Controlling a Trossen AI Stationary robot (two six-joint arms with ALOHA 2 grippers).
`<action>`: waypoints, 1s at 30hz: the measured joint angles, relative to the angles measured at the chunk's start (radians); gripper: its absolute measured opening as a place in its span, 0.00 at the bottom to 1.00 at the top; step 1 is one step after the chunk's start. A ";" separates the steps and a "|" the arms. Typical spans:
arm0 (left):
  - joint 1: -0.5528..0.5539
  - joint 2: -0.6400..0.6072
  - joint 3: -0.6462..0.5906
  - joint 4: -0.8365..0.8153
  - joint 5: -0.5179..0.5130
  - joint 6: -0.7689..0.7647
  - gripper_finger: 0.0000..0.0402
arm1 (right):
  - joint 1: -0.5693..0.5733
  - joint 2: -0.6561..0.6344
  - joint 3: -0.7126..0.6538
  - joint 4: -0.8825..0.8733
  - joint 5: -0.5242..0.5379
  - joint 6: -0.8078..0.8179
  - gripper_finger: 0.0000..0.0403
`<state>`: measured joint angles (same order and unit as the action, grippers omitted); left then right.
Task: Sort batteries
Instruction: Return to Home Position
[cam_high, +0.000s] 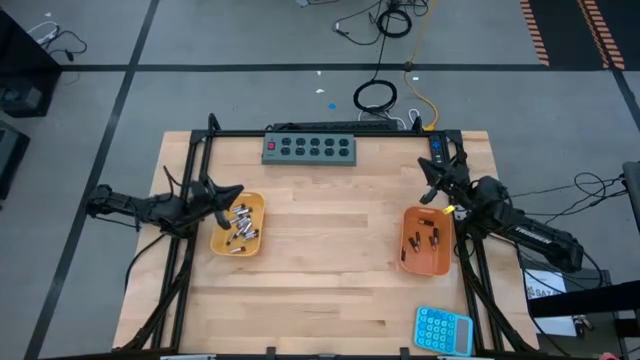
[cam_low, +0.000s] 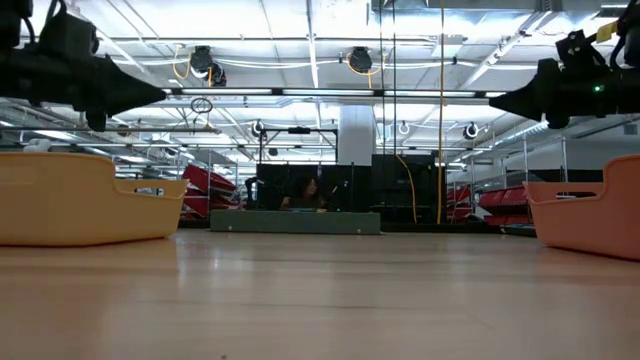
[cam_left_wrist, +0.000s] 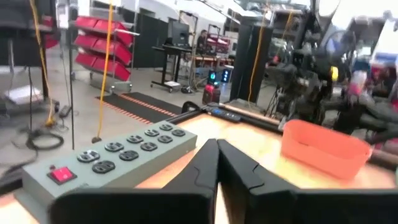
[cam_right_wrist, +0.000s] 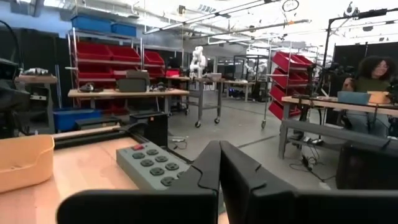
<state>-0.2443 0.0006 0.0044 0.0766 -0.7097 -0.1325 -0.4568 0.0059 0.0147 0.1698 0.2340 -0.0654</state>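
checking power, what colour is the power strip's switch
Red; the switch shows best in the left wrist view.

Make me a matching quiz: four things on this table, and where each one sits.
1 grey metal power strip
2 light blue plastic calculator
3 shiny silver cylindrical batteries
4 small dark cylindrical batteries

A in orange plastic tray, right
B wooden table's top edge in high view, middle
C in yellow-orange plastic tray, left
D bottom-right table corner

Pairs: 1-B, 2-D, 3-C, 4-A

In the high view the silver batteries (cam_high: 238, 226) in the left tray (cam_high: 257, 203) and the dark batteries (cam_high: 424, 238) in the right tray (cam_high: 425, 266) are too small to count. In the low view both trays are cut by the picture's edges, and their walls hide the contents.
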 joint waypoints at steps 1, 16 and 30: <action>0.000 0.001 0.000 -0.010 0.000 0.025 0.04 | 0.000 0.000 0.000 -0.005 0.000 -0.005 0.00; 0.000 0.011 0.000 -0.010 -0.001 0.063 0.04 | 0.000 0.000 0.000 -0.041 0.001 -0.156 0.00; 0.000 0.012 0.000 -0.010 -0.001 0.062 0.04 | 0.000 0.000 0.000 -0.041 0.000 -0.156 0.00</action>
<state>-0.2443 0.0124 0.0048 0.0666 -0.7105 -0.0704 -0.4564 0.0063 0.0147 0.1291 0.2344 -0.2218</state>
